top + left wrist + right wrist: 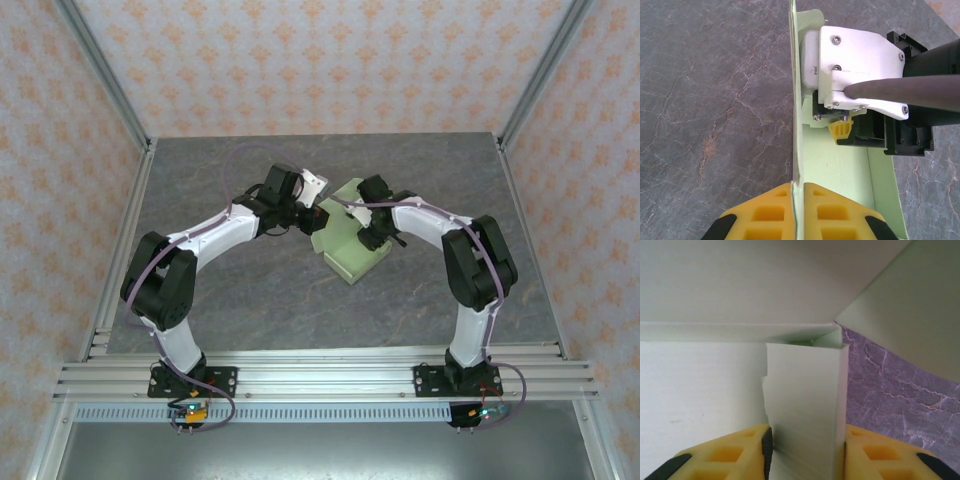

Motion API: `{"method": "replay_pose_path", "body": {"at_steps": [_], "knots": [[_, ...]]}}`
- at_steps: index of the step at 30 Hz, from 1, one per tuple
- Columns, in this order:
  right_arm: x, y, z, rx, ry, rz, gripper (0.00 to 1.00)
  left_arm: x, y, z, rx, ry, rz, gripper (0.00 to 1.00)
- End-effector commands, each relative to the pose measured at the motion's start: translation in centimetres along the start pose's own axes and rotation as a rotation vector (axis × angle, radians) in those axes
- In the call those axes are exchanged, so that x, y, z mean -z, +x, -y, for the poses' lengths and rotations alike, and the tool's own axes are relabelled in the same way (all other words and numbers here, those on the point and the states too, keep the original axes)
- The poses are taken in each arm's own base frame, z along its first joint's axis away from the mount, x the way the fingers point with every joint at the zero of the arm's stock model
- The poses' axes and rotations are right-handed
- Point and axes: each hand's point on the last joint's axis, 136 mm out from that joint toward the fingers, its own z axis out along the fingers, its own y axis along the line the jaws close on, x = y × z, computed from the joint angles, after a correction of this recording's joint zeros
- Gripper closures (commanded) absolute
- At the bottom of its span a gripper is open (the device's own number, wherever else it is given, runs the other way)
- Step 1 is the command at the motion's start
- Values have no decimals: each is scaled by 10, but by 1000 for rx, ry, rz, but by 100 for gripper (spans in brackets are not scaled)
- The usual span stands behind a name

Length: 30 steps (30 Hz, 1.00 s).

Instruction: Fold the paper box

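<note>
Paper box (352,255) centre-frame between arms. Left end effector (796,187) pinching its upright side wall; right end effector (807,435) straddling corner flap.

The paper box (352,260) is showing pale green. The table (260,295) is looking marbled grey, and the walls (320,60) are wearing peach floral print.

The white left arm (215,232) and right arm (425,222) had black joints, purple cables (233,170), yellow waffled fingers (765,215) and a silver-screwed white wrist bracket (860,55).
</note>
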Motion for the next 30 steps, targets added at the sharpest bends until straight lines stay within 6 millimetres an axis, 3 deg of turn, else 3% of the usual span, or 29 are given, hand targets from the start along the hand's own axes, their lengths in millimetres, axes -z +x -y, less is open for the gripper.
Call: {"method": "replay_pose_path", "body": {"at_steps": [1,4,9,12,14,16,17,19,22,27,30], "knots": [[-6,-7,4,-5,25,9,66,-2,3,7,-5,30,-21,100],[-11,-3,10,-6,64,-9,76,-2,4,7,-2,26,-20,100],[-17,-1,18,-1,143,-6,75,-2,2,8,5,38,-15,100],[-21,-5,34,-8,290,38,71,-1,-1,11,3,50,-12,100],[-25,-3,39,-23,324,27,65,-2,0,10,3,47,-15,100],[-29,-2,38,-18,326,18,66,-3,1,10,9,50,-19,100],[-31,-2,37,-12,331,18,72,-3,1,11,8,52,-19,100],[-33,-1,40,13,372,14,92,-4,3,11,6,50,-24,100],[-36,4,48,56,472,1,100,-4,2,11,8,47,-15,100],[-45,11,41,87,470,-25,98,-4,1,11,8,47,-14,100],[-36,4,38,82,447,27,88,-4,0,13,9,56,-16,100]]}}
